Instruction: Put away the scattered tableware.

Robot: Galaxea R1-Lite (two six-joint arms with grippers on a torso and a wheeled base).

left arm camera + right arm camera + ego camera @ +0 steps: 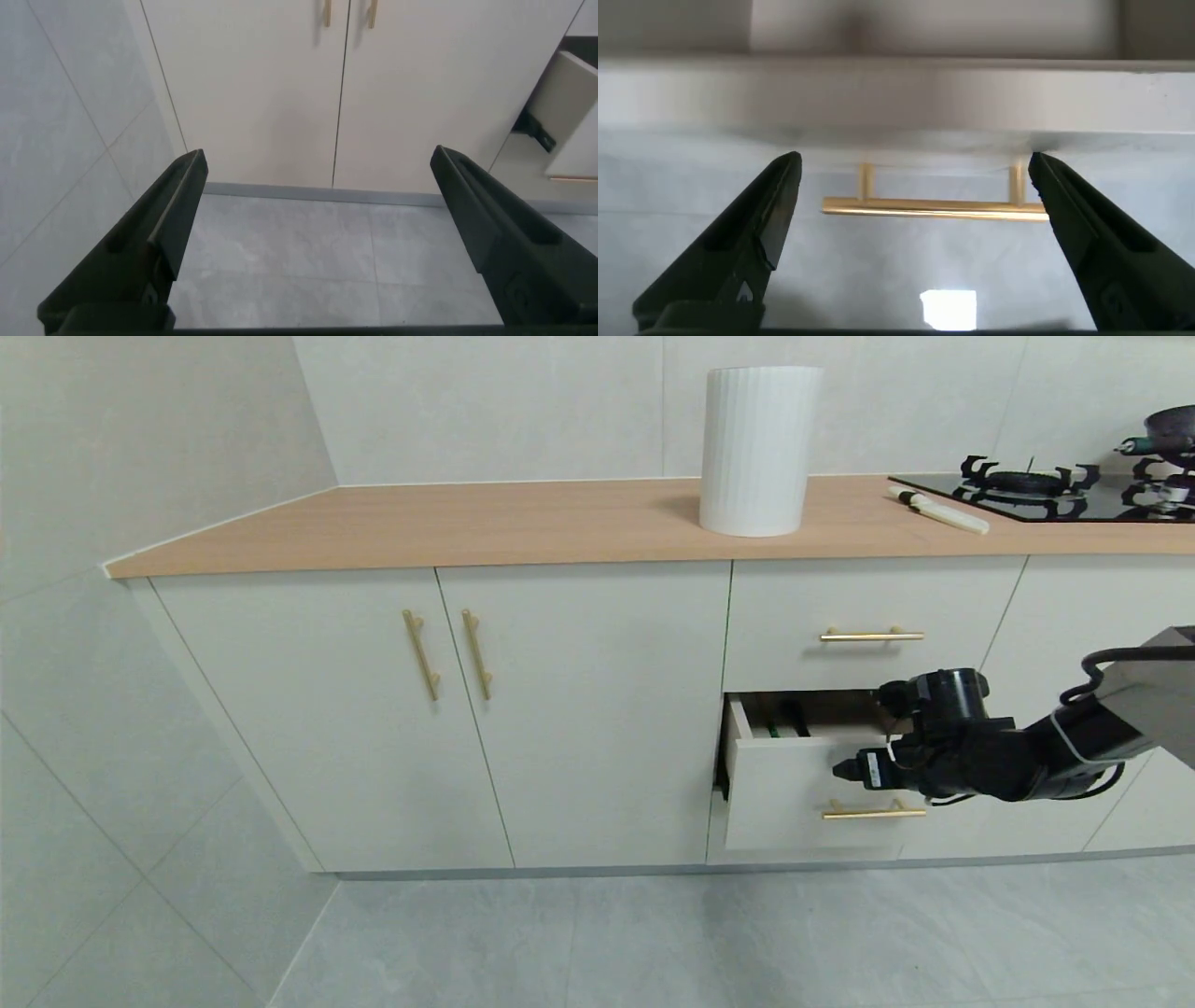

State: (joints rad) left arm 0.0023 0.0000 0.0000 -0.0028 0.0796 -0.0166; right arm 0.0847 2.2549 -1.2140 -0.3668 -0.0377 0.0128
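The one loose piece of tableware was a pale, long-handled utensil (936, 510). It lay flat on the wooden surface (523, 523) at the upper right of the head view, just beside the black hob (1027, 485), and nothing gripped it. It looked left out where cooking would have been done rather than stored.

Below it, at the lower right of the frame, the lower drawer (794, 784) stood partly pulled out, probably opened to take the utensil. Dark and green shapes showed inside, too small to name. The right arm (1074, 747) sat level with that drawer. Its jaws were spread wide and empty just in front of the drawer face, and the gold handle (934, 207) ran crosswise between and beyond them, untouched. That pose suited working the drawer rather than picking anything up.

The left jaws were also wide open and empty, aimed low at the floor (308, 261) by the foot of the double cabinet doors (280, 93), seemingly parked clear.

A tall white ribbed cylinder (758, 448) stood upright on the surface, well apart from the utensil.

A small white label (873, 767) on the right wrist was too small to read, and no other writing was legible.
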